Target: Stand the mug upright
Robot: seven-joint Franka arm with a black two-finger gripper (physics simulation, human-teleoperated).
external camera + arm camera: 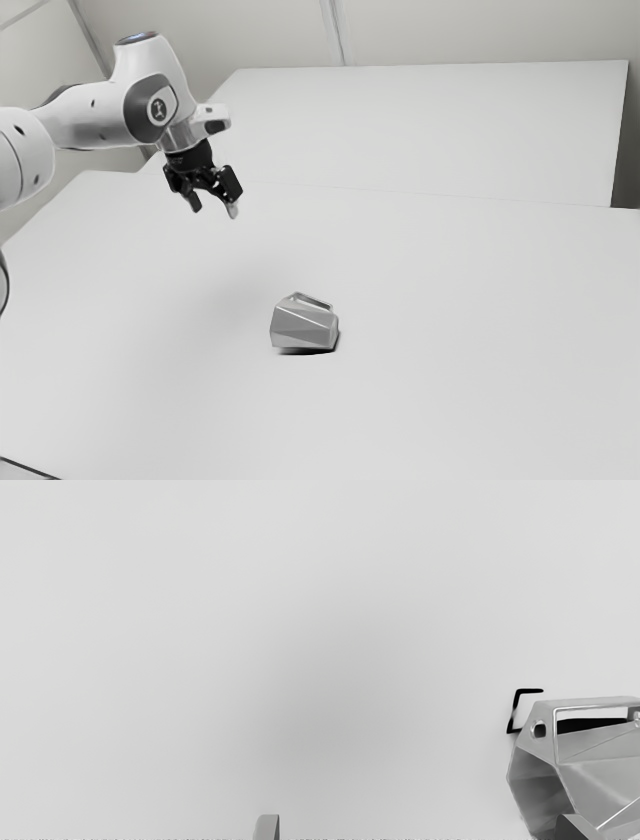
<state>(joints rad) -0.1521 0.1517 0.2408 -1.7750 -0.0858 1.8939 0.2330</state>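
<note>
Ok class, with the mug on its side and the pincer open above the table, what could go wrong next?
The mug sits off to one side of the pincer, so a straight drop might knock it with one finger. Its slanted faces could slip in a grip. The handle, on the upper side, may block the fingers.
</note>
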